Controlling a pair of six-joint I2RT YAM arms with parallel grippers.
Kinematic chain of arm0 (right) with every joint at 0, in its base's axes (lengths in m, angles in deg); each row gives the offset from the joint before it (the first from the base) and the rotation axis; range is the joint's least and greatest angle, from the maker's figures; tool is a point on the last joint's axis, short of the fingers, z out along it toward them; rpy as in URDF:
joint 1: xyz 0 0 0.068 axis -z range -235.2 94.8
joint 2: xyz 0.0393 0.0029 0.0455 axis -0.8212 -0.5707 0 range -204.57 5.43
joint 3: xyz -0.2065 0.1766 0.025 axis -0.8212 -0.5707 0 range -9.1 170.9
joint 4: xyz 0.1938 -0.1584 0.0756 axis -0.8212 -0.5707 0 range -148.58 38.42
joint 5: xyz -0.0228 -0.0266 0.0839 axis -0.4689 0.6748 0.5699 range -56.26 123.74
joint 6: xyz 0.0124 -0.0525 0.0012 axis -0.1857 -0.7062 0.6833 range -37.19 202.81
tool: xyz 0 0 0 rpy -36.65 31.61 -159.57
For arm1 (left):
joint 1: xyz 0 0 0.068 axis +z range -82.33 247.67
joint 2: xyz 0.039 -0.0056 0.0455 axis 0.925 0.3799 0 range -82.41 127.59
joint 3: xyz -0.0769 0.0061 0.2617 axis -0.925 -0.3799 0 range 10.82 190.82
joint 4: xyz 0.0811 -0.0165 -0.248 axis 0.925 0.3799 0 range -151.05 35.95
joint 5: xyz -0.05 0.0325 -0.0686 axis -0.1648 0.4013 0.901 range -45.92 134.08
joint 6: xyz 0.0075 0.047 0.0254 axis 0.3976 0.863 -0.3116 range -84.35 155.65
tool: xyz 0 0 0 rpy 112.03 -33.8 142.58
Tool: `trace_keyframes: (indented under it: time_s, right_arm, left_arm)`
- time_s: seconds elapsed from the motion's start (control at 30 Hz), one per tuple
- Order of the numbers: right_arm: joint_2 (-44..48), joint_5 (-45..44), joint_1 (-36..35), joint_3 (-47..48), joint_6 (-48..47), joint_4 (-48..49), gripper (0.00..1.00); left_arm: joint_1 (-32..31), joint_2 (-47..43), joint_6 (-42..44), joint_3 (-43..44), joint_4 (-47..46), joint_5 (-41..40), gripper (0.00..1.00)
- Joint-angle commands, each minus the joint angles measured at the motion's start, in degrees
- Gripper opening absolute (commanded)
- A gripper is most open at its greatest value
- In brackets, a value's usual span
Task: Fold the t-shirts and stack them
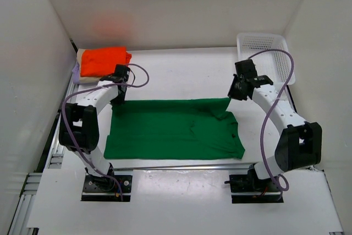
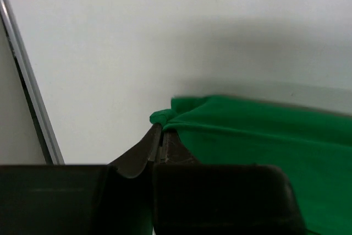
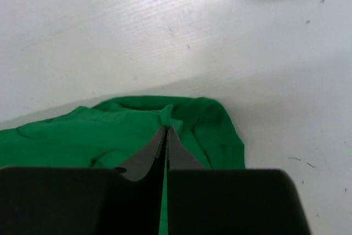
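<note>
Top external view, item one: we are logging a plain green cloth t-shirt (image 1: 170, 127), which is lying spread out on the white counter (image 1: 181, 70) between the two arms. Its long edges are running left to right. Its right part is lying doubled over and wrinkled, and its far-right corner is rising to a small peak off the counter.

Item two: a folded bright orange-red cloth t-shirt (image 1: 104, 60) is sitting at the far-left corner of the counter, well apart from the green one. It is resting on top of a beige tan cloth t-shirt (image 1: 81, 55), whose edge is showing at the far-left side. A sliver of lavender purple cloth t-shirt (image 1: 75, 72) is peeking out beneath both on the near-left side.

Item three: a white plastic mesh basket (image 1: 264, 45) is standing at the far-right corner of the counter.

Left wrist view: we are seeing the left hand (image 2: 159, 131) with its two dark fingers pressed nearly together, leaving a slight gap. They are pinching the far-left corner of the green t-shirt, and a small nub of cloth is sticking out past the tips.

Right wrist view: we are seeing the right hand (image 3: 166, 129) clamped tight, with its fingers meeting at the tips. It is gripping a bunched fold at the green t-shirt's far-right corner, while the cloth is trailing away to the left.
</note>
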Motion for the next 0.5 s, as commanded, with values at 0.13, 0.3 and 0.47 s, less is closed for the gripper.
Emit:
trace_keyframes:
  time_s: [0.13,0.3,0.47]
  right_arm:
    - [8.5,2.9,0.4,-9.7,0.2,-1.2,0.00]
    - [15.8,4.2,0.4,-17.1,2.6,-1.2,0.00]
    - [21.5,7.6,-0.8,-26.9,8.7,1.7,0.00]
  left_arm:
    - [-1.8,-8.2,0.0,-9.7,0.3,-3.4,0.10]
    - [-3.1,-14.6,0.0,-15.6,0.3,-3.9,0.10]
    - [-4.3,-16.5,0.0,-23.5,0.3,-0.8,0.10]
